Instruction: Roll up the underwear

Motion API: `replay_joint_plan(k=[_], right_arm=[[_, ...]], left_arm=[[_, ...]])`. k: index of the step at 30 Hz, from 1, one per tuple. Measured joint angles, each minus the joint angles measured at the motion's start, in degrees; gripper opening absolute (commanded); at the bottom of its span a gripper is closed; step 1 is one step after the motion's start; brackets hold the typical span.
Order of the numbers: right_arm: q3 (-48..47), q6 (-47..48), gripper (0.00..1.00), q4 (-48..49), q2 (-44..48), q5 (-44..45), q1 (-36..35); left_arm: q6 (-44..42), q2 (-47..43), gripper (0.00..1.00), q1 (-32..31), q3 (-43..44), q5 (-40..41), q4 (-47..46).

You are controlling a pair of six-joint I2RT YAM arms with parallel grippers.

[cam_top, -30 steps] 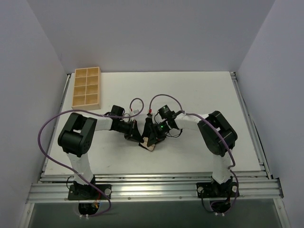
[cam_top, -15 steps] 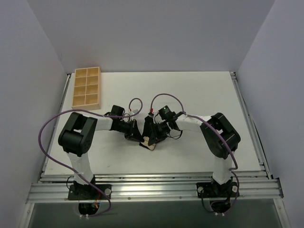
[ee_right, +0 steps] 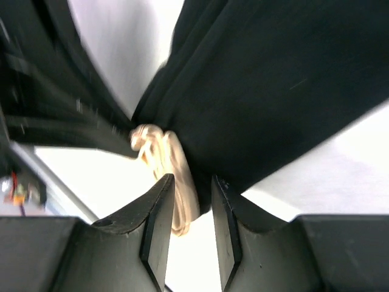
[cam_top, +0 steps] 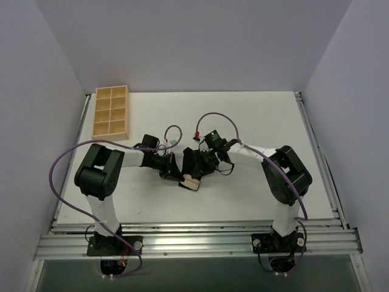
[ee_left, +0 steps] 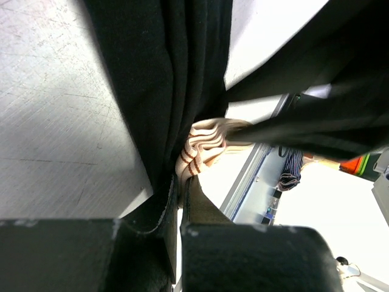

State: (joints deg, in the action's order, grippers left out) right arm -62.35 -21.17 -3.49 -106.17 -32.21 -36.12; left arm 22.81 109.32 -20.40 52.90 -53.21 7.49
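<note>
Mid-table, a bit left of centre: the underwear sits bunched between the two grippers. It's well apart from the wooden tray at the far-left corner of the table.

Top view: both arms fold inward and the wrists meet nose to nose over the garment. The tan waistband pokes out on the near side. The black fabric is mostly hidden under the fingers. Purple cables loop off both arms.

Left gripper: jaws together, clamped on the underwear. Black fabric runs straight into the pinch with no gap showing. From there it stretches away in long folds over the table surface. The waistband, tan with darker stripes, is bunched just past the fingertips.

Right gripper: jaws slightly apart, leaving a narrow slot. The waistband bundle lies in the slot against one finger, and the edge of the black fabric sits by the other. White table shows through the lower part of the slot. Can't tell whether it's pinching the waistband or just straddling it. One side of that view is smeared.

The black body of the garment fans out wide beyond the right fingertips.
</note>
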Motion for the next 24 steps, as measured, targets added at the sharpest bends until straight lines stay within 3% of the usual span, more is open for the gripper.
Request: replay_joint_plan(k=[6, 17, 24], right_arm=[[-2.2, -2.1, 0.29, 0.4, 1.2, 6.7, 2.1], [-8.1, -3.2, 0.16, 1.4, 0.0, 12.9, 0.9], [-8.2, -5.5, 0.13, -1.1, -4.0, 22.8, -1.2]], left_arm=[[-1.0, 0.0, 0.02, 0.0, 0.2, -0.1, 0.5], [-1.4, 0.5, 0.02, 0.2, 1.0, -0.2, 1.8], [-1.0, 0.6, 0.02, 0.4, 1.6, 0.6, 3.5]])
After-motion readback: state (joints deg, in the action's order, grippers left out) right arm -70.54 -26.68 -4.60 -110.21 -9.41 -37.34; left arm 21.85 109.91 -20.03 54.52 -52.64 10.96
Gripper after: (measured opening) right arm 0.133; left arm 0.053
